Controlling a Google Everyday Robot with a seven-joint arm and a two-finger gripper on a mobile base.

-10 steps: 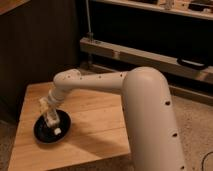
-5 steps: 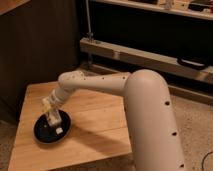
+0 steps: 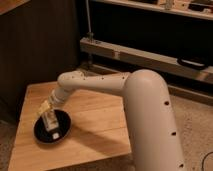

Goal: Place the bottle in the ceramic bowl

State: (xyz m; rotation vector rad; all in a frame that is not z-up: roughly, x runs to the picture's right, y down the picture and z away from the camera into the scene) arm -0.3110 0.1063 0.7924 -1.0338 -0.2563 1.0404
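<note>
The white arm [image 3: 125, 90] reaches down to the left over the wooden desk [image 3: 95, 117], and its gripper [image 3: 49, 114] hangs just above the ceramic bowl [image 3: 64, 130], which sits near the desk's front left part. The bowl is black, shallow and glossy, and it lies flat on the wood.

The bottle [image 3: 51, 122] is at the bowl — a pale, slim shape standing roughly upright under the gripper, its lower end inside the bowl's rim. A small pale patch lower in the bowl may be its cap or a glint off the glaze; I cannot say which. Whether the jaws are clamped on the bottle or already parted from it, I cannot tell: the pale fingers and the pale bottle run together.

As for handling, the bottle looks light and stiff, probably thin plastic, with a smooth wall that could slip under a loose hold. The best place to take it seems to be across the body, around the label, where the sides run straight, rather than at the narrow cap. Being about as long as the bowl is wide, it may yet tip and roll on the curved glaze. The bowl itself is hard and breakable, and a knock on its rim might slide it across the desk.
</note>
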